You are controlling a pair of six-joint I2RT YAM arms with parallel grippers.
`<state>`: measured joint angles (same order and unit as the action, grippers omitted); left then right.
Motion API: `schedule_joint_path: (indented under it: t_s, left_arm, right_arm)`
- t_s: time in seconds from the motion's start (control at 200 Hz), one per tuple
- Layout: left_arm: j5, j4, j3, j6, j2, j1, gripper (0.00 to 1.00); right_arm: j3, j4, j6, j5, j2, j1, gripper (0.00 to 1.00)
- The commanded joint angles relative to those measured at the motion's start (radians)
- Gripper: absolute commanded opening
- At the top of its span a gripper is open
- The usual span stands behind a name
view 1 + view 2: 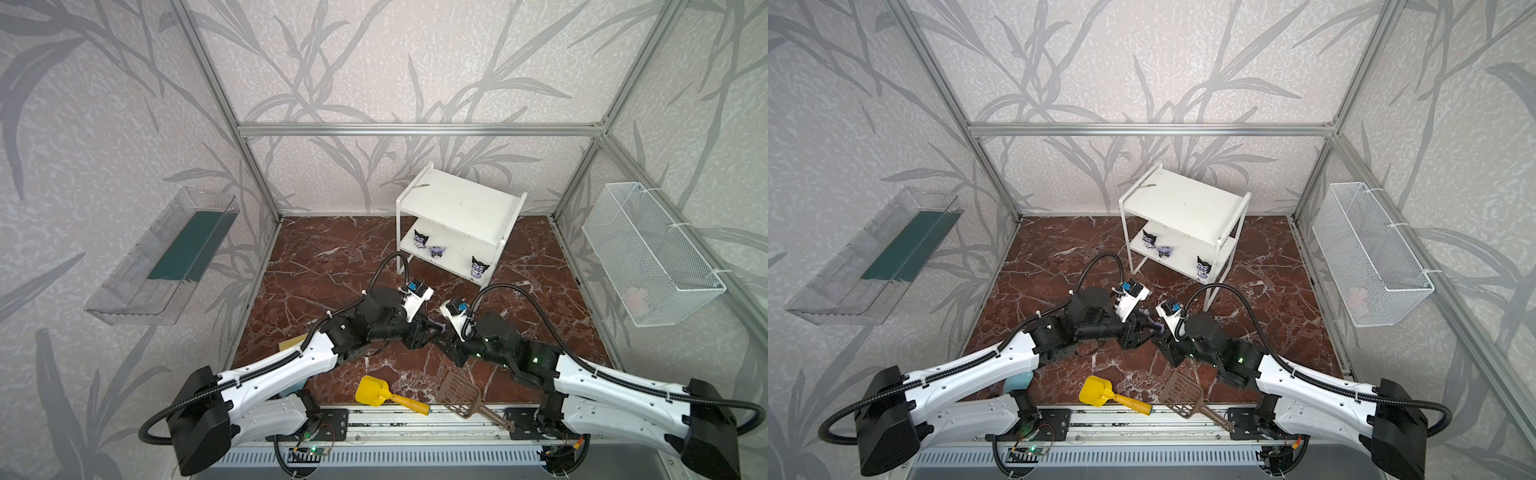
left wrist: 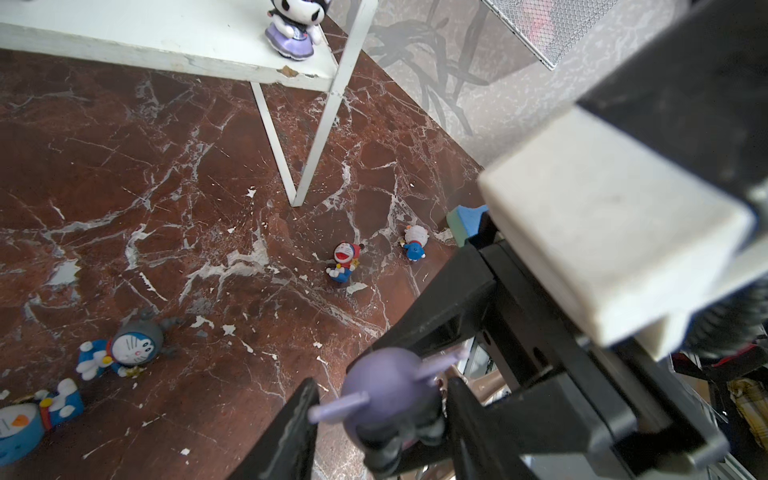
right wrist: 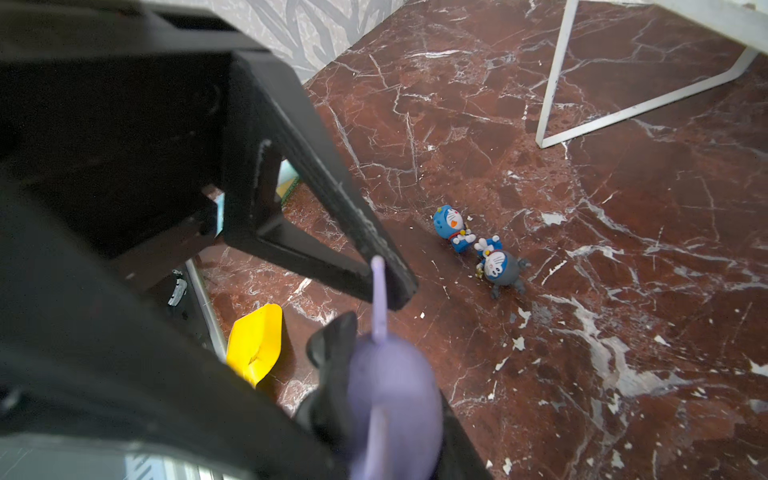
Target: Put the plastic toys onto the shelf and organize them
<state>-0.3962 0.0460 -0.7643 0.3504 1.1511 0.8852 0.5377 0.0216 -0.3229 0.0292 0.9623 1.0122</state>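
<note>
Left gripper (image 2: 381,390): jaws stood apart, one on either side of the purple figurine (image 2: 388,401), with a gap at its head.
Right gripper (image 1: 1159,333): pinched that same figurine from the opposite side.
Purple figurine: up off the marble floor (image 1: 324,266), between both grippers, in front of the shelf (image 1: 461,199).
Shelf, lower tier: three pointed-eared figurines (image 1: 421,240) (image 1: 436,252) (image 1: 478,267) stood there.
Blue figurines (image 2: 133,345) (image 2: 345,262) (image 2: 413,245) (image 2: 25,415): four lay scattered on the floor.

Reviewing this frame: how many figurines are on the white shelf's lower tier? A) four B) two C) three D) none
C: a top view shows three black-and-purple figurines on the lower tier of the white shelf: one at the left, one in the middle, one at the right.
</note>
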Motion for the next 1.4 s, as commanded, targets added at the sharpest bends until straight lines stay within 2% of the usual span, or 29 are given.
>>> schedule_joint_path:
  t_s: [0.0,0.255,0.415,0.545,0.67,0.875,1.05,1.265,1.395]
  left_arm:
    - [0.041,0.009,-0.043,-0.01,0.018,0.012,0.51]
    - [0.101,0.05,-0.079,-0.004,0.067,0.039,0.46]
    - [0.168,0.064,-0.073,-0.007,0.06,0.061,0.41]
    - [0.184,0.057,-0.065,-0.005,0.058,0.067,0.41]
    - [0.206,0.057,-0.066,0.0,0.064,0.069,0.54]
    - [0.267,0.08,-0.062,0.0,0.051,0.081,0.58]
    - [0.277,0.07,-0.066,-0.006,0.045,0.098,0.5]
    - [0.215,-0.011,-0.044,-0.001,0.039,0.103,0.5]
    - [0.23,-0.007,-0.04,0.001,0.031,0.103,0.5]
  right_arm:
    - [0.047,-0.005,0.031,-0.051,-0.007,0.041,0.27]
    - [0.068,-0.059,0.039,-0.275,-0.013,0.12,0.27]
    - [0.049,-0.05,0.028,-0.356,-0.038,0.14,0.27]
    - [0.036,-0.034,0.029,-0.361,-0.054,0.142,0.27]
    - [0.038,-0.039,0.028,-0.362,-0.059,0.144,0.27]
    - [0.019,-0.03,0.026,-0.377,-0.085,0.149,0.27]
    - [0.023,-0.032,0.033,-0.384,-0.085,0.152,0.27]
    - [0.007,-0.011,0.026,-0.375,-0.085,0.154,0.25]
    - [-0.002,-0.009,0.018,-0.376,-0.08,0.154,0.24]
